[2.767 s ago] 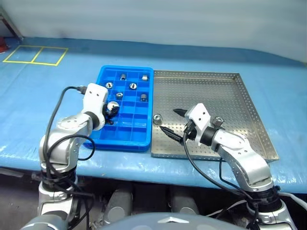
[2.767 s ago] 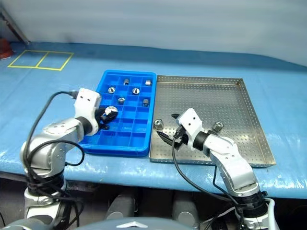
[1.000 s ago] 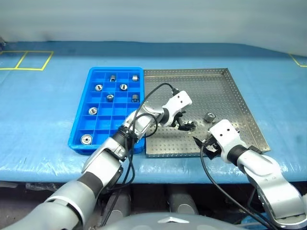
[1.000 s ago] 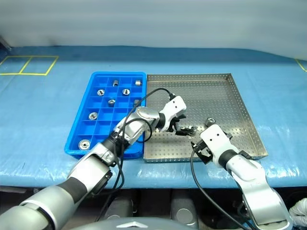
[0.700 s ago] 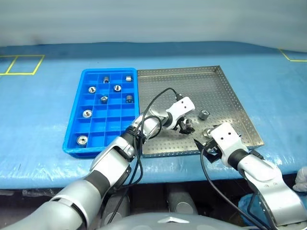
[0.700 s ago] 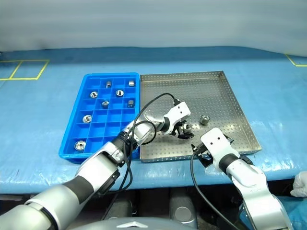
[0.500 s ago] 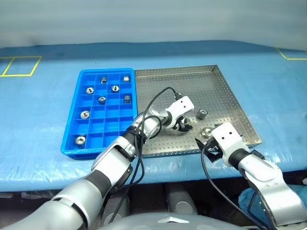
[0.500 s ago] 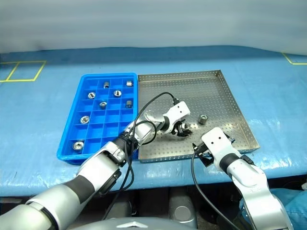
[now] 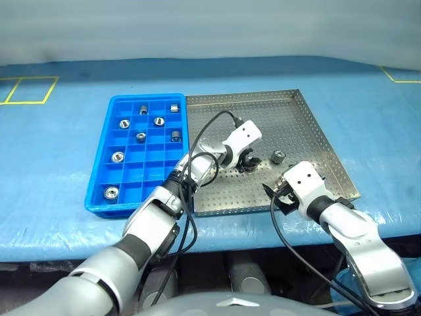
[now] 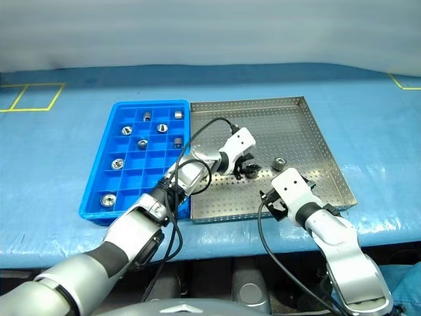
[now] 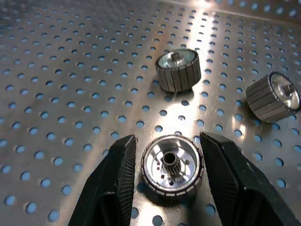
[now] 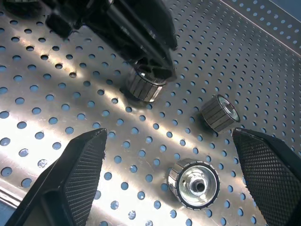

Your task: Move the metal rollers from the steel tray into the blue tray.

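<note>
From the head, the left gripper (image 9: 248,162) reaches over the steel tray (image 9: 309,118), beside the blue tray (image 9: 102,181) on the bench. Its wrist view shows the jaws part open around one roller (image 11: 172,165) — two more metal rollers (image 11: 178,69) lie beyond. The right gripper (image 12: 174,183) hangs wide open above another.

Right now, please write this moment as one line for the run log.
left fingers: around roller, steel tray | right gripper: open over roller | third roller: loose | blue tray: eight rollers
</note>
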Robot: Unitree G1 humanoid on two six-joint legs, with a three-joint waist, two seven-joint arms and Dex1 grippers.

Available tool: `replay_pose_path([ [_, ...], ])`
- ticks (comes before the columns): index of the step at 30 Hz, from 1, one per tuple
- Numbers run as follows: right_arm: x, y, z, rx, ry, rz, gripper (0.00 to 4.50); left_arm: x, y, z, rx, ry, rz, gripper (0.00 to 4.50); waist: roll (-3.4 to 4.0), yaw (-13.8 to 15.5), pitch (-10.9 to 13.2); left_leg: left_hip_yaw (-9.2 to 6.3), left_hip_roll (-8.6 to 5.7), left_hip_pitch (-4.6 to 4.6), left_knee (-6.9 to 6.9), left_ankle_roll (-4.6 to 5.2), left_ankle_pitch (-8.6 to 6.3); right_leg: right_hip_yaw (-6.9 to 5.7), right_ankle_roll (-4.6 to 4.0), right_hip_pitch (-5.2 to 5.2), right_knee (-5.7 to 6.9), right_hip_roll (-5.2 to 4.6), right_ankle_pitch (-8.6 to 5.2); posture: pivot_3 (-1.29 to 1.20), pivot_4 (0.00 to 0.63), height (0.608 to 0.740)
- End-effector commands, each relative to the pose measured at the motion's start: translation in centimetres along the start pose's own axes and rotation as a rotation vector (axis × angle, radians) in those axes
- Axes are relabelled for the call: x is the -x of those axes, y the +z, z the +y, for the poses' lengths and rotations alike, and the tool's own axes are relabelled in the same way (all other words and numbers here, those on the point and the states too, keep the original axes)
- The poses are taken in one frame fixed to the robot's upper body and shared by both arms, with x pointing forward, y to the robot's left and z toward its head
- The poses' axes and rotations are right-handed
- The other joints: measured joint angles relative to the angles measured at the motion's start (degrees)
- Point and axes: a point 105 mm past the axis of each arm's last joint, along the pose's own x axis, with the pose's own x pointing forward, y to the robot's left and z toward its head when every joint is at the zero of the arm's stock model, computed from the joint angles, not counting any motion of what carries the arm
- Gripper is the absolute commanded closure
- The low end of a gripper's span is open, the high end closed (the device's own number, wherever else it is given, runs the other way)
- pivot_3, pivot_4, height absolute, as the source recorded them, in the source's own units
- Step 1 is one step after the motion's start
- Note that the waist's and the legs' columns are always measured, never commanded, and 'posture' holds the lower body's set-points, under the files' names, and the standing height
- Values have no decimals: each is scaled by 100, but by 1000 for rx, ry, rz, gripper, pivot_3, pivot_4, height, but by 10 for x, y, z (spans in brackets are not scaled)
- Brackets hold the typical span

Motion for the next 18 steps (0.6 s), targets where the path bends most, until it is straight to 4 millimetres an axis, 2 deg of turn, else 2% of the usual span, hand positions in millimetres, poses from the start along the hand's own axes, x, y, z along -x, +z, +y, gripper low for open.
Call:
replay_pose_path([
  [1,-7,5,-8,10,-25,-28,0,20,26,7,18,24,-109,2195,3,28,-2,1,0,1,0,0,0,2,0,0,0,0,0,-181,150,740],
  [4,-14,8,-6,13,2,-44,0,37,25,13,16,54,-109,2195,8,84,-4,2,0,8,-4,0,0,5,-1,3,5,1,1,-134,150,740],
  [8,-21,14,-5,20,27,-66,0,35,18,6,-31,38,-88,2195,9,251,-6,0,1,13,1,0,1,6,-2,4,18,4,0,-103,150,740],
  [11,-23,18,-5,31,29,-79,0,20,8,-4,-22,13,-55,1646,9,421,-5,1,-3,10,10,0,2,7,0,9,16,3,1,-112,150,740],
  [16,-13,18,-3,39,30,-76,0,0,-5,-12,25,3,0,37,12,470,-7,-1,-7,4,11,3,0,7,7,16,-6,3,6,-175,150,740],
  [18,-7,15,0,35,39,-70,0,-6,-7,-14,17,-6,18,37,12,427,-7,-1,-6,2,6,5,-1,7,6,12,-8,3,5,-203,150,740],
])
